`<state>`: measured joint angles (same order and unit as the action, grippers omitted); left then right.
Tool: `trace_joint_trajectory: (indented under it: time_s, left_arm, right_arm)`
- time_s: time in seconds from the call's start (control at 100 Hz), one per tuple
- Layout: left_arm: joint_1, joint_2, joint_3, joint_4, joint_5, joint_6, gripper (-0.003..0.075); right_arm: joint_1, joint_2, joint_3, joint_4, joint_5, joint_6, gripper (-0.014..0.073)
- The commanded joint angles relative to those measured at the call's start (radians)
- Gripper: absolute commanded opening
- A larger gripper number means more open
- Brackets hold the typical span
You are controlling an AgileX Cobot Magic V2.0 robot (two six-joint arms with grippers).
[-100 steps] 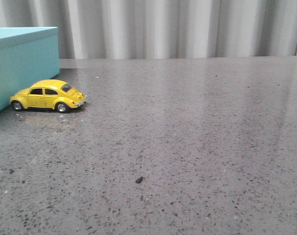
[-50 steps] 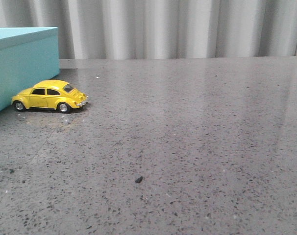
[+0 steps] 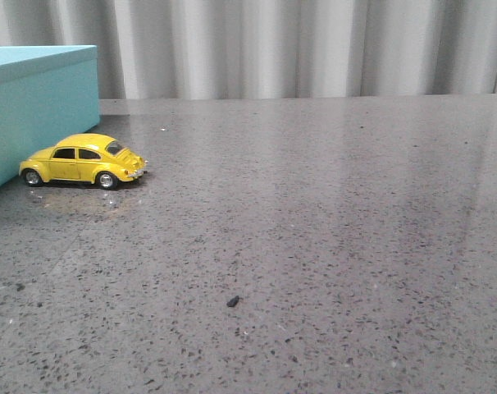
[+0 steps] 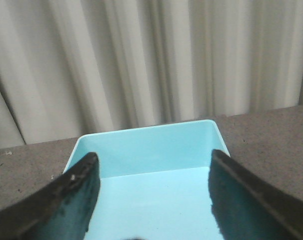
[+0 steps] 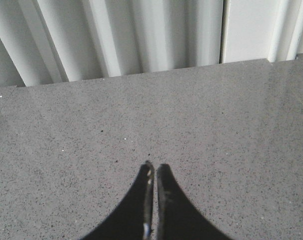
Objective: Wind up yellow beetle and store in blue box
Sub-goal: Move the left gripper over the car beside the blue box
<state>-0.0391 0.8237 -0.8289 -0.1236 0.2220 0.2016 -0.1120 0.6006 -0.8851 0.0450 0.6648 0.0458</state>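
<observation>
Resting on its four wheels near the worktop's far-left corner, the yellow beetle (image 3: pixel 82 161) is seen just beside the blue box (image 3: pixel 37 107), its nose towards the box wall and its tail towards the open middle of the worktop (image 3: pixel 330 230); whether bumper and wall touch cannot be told. Compared with a second ago, the car has been carried a shade towards the right edge and has since stood still — a slight roll that is judged to be the spring spending itself, so winding may be over or may need repeating. No arm is seen in the front view. The left gripper (image 4: pixel 154 192) is shown with its jaws spread wide and nothing between them, hanging over the box's pale blue inside in the left wrist view, so the box is taken to be open. The right gripper (image 5: pixel 155 172) is shown clenched, tips together on nothing, above bare worktop. Storing is not yet done — the car must first be picked up from beside the box.
</observation>
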Motion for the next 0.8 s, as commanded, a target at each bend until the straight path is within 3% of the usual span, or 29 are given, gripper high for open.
trace_joint_trajectory:
  time_s: [0.0,0.19,0.4,0.56,0.79]
  left_arm:
    - [-0.023,0.035,-0.074,-0.001,-0.038,0.025,0.0492]
    - [-0.132,0.119,-0.172,-0.001,0.019,0.204,0.0492]
    - [-0.247,0.22,-0.284,0.001,0.201,0.387,0.0492]
    - [-0.308,0.305,-0.355,-0.008,0.396,0.517,0.0492]
    - [-0.337,0.432,-0.426,-0.12,0.687,0.588,0.0492]
  right_arm:
    - [0.0,-0.002,-0.026,0.001,-0.062,-0.012,-0.0061]
    - [0.0,-0.002,-0.026,0.001,-0.052,-0.012,-0.0061]
    - [0.0,-0.003,-0.026,0.001,-0.052,-0.012,-0.0061]
    - [0.0,-0.003,-0.026,0.001,-0.052,-0.012,-0.0061]
    - [0.0,-0.003,-0.026,0.001,-0.054,-0.012,-0.0061]
